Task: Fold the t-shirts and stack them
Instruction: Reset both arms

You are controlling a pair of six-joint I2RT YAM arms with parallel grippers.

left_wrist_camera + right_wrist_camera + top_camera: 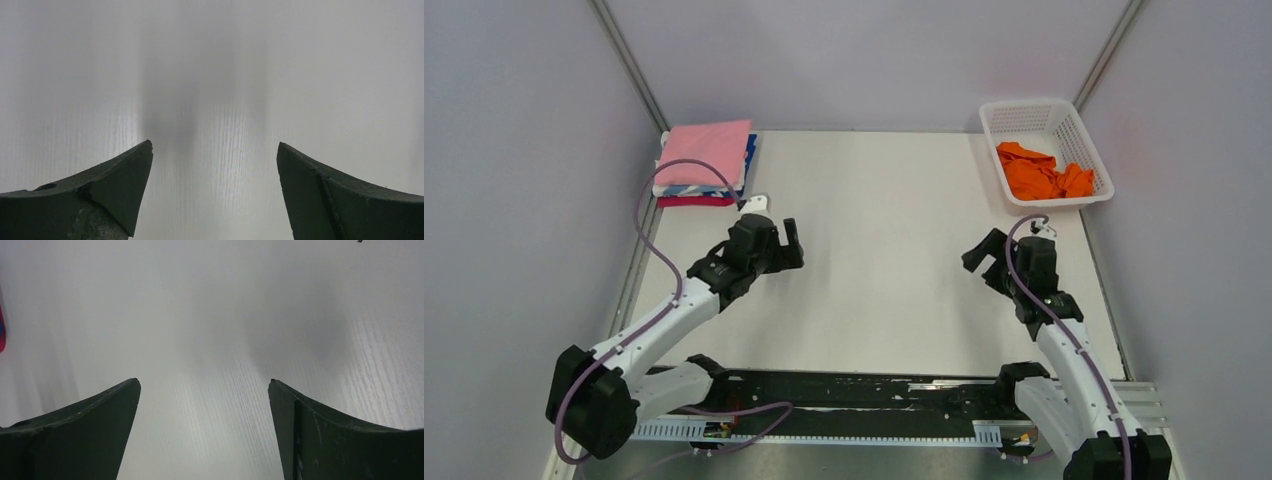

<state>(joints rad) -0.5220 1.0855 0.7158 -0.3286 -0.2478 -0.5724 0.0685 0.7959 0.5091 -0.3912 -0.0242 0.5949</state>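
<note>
top external view: the stack of folded t-shirts lies in the far left corner of the desk, close to the left wall. the light pink t-shirt is on top, folded flat. under it, edges of white cloth with blue streaks and of blue cloth show, and the magenta t-shirt is at the bottom. the orange t-shirt is crumpled and unfolded inside the white lattice basket, which stands at the far right corner of the desk, well apart from the stack.

the left claw hangs over the desk just in front of the stack and to its right, not touching any cloth. the right claw hangs over the right half of the desk, nearer than the basket and apart from it.

in the left wrist view the left claw has its two dark fingers spread wide, with only bare white desk between them. in the right wrist view the right claw is spread just as wide and holds nothing. a thin sliver of magenta cloth shows at the left edge of that view.
</note>
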